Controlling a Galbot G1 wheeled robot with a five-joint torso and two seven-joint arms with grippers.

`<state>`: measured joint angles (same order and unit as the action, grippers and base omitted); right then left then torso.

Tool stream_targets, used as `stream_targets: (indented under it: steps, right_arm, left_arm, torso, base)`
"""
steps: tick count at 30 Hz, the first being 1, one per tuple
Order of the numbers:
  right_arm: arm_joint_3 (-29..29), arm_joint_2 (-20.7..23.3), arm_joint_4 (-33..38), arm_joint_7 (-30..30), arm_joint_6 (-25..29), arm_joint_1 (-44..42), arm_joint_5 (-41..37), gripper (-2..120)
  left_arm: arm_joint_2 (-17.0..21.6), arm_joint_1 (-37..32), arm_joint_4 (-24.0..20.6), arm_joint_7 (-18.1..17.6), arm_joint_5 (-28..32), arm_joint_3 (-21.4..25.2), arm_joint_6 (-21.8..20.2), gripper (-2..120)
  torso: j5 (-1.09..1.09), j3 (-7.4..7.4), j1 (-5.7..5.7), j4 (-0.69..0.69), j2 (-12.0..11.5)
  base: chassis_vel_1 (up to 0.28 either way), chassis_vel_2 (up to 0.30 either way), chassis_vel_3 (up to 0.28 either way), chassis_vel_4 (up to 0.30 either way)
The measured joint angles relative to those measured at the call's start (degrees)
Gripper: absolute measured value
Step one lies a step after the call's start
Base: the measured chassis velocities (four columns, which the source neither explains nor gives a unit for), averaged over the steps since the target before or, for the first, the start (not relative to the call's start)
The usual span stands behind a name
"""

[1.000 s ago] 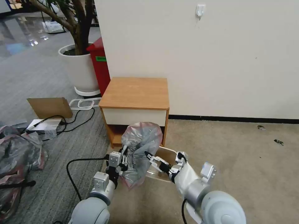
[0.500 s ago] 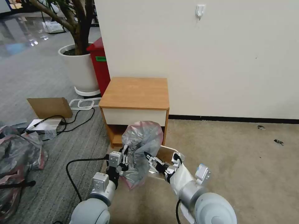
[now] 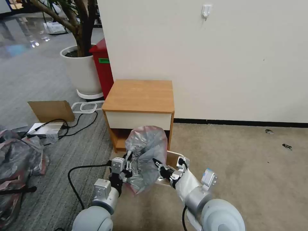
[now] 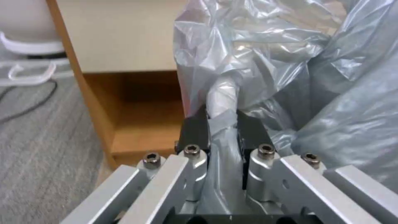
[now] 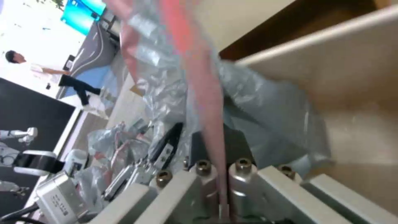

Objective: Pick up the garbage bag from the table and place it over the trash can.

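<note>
— Beige carpet ran up to a pale wall, and the table (image 3: 138,95) stood against it with its wooden top bare. Where was the garbage bag (image 3: 146,154)?

— It was off the table, held in the air in front of the white drawer and the lower shelf, between the two arms. Its long axis ran roughly up and down: the puffed grey body rose toward the drawer front, and a pinkish-red edge hung at the lower end.

— And the left gripper (image 3: 127,166)?

— It sat at the bag's left side. In the left wrist view its dark pads (image 4: 195,129) were closed on a twisted fold of the plastic, with film bunched between them.

— The right gripper (image 3: 159,165)?

— It was at the bag's right flank, above the trash can (image 3: 174,158). In the right wrist view the pink edge ran straight down between the fingers (image 5: 242,141), which looked clamped on it, though that picture was smeared.

— The trash can itself?

— It stood on the carpet just in front of the table, its cream rim showing behind the right gripper, the rest hidden by bag and arm.
</note>
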<state>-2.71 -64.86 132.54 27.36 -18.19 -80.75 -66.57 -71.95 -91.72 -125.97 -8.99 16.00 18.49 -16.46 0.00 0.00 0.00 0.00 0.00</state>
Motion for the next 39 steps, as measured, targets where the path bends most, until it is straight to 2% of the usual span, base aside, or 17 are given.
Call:
stream_targets:
  steps: [14, 33, 39]
  right_arm:
    - [-9.0, 5.7, 2.1, -1.3, -2.6, -1.2, -2.4, 0]
    - [-13.9, 8.5, 3.7, -1.0, -4.7, -3.3, -4.6, 0]
    - [-17.3, 9.1, 4.1, -1.0, -6.0, -4.4, -7.1, 0]
  left_arm:
    - [-0.4, 1.6, -0.4, -5.8, 16.2, 2.2, -4.0, 9]
    - [0.6, 3.5, 0.0, -6.2, 20.1, 5.4, -4.7, 9]
    - [0.9, 4.3, 0.5, -6.1, 20.8, 5.7, -4.9, 9]
  torso:
    - [0.00, 0.00, 0.00, 0.00, 0.0]
    - [0.00, 0.00, 0.00, 0.00, 0.0]
    - [0.00, 0.00, 0.00, 0.00, 0.0]
  base:
    - [0.000, 0.000, 0.000, 0.000]
    - [0.000, 0.000, 0.000, 0.000]
    - [0.000, 0.000, 0.000, 0.000]
